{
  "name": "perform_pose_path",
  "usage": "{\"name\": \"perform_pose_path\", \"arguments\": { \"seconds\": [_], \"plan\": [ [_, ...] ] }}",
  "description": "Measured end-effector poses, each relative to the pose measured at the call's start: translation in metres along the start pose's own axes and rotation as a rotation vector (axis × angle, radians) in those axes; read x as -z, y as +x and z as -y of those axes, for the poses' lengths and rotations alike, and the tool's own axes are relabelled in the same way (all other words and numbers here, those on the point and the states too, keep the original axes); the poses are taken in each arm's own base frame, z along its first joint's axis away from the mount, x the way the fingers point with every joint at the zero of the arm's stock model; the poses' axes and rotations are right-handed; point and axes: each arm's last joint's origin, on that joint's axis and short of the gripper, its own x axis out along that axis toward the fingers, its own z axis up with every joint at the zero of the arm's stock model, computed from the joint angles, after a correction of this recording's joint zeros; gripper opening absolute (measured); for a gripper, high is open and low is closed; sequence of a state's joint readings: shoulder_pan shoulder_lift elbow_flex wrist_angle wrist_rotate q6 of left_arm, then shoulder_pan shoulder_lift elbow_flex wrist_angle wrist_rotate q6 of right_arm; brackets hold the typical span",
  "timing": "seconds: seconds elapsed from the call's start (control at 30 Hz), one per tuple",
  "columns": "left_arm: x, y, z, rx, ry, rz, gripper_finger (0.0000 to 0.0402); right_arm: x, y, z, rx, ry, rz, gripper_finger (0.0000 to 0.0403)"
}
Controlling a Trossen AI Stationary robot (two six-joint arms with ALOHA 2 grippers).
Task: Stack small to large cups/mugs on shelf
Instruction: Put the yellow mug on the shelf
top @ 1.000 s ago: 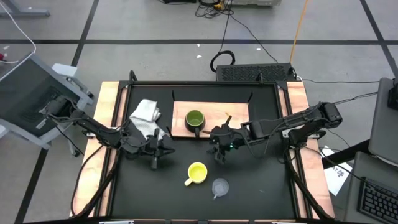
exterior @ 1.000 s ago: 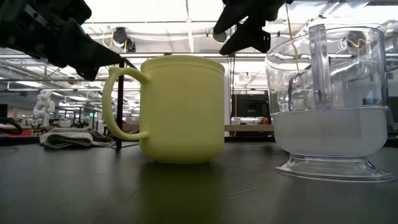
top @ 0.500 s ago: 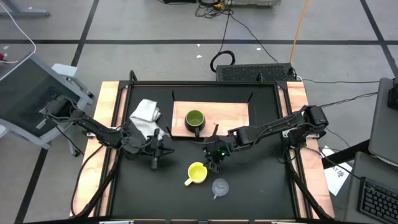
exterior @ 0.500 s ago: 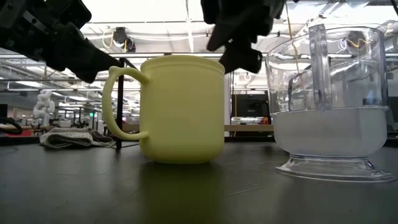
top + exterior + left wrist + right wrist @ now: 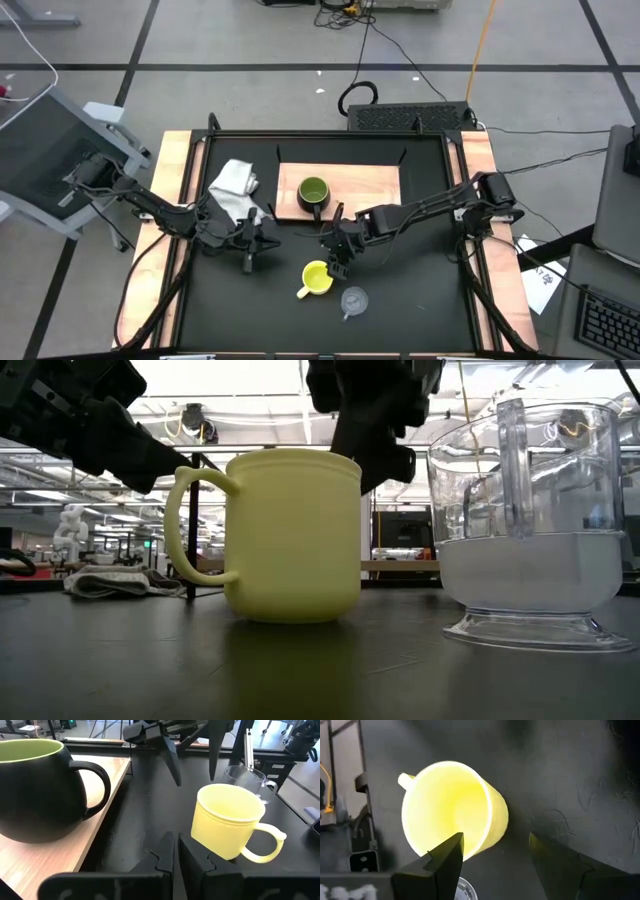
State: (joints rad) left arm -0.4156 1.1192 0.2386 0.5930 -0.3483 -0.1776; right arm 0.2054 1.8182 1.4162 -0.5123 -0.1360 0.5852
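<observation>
The dark green mug stands on the left part of the light-wood shelf; it also shows in the left wrist view. The yellow mug stands upright on the black tabletop, handle toward the near left. The clear glass cup stands just to its near right. My right gripper is open and points down just above the yellow mug's far right rim, touching nothing. My left gripper is shut and empty, left of the mugs.
A white cloth lies at the far left, beside the shelf and just behind my left arm. Black brackets stand at the shelf's far corners. Wooden side rails border the black tabletop.
My right gripper has gone from beside the shelf's near edge toward the table's near left, toward the yellow mug, and down to about its rim. It has stayed open. The mugs and the glass cup have not moved.
</observation>
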Motion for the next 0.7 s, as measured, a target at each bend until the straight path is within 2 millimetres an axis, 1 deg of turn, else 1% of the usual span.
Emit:
{"name": "perform_pose_path", "arguments": {
  "seconds": [0.23, 0.33, 0.57, 0.7],
  "plan": [
    [0.0001, 0.0000, 0.0001, 0.004, 0.000, -0.001, 0.0006, 0.0001, -0.0003, -0.0019, -0.006, -0.001, 0.006, 0.0217],
    [0.0001, 0.0000, 0.0001, 0.003, 0.000, -0.001, 0.0003, -0.0003, 0.0059, -0.0021, -0.010, -0.003, 0.010, 0.0217],
    [0.0001, 0.0000, 0.0001, 0.004, 0.000, -0.001, 0.0028, -0.0008, 0.0052, -0.0026, -0.012, -0.019, 0.015, 0.0217],
    [0.0000, 0.0000, 0.0001, 0.004, 0.000, -0.001, 0.0039, 0.0003, 0.0055, -0.0061, -0.021, -0.033, 0.023, 0.0217]
  ]
}}
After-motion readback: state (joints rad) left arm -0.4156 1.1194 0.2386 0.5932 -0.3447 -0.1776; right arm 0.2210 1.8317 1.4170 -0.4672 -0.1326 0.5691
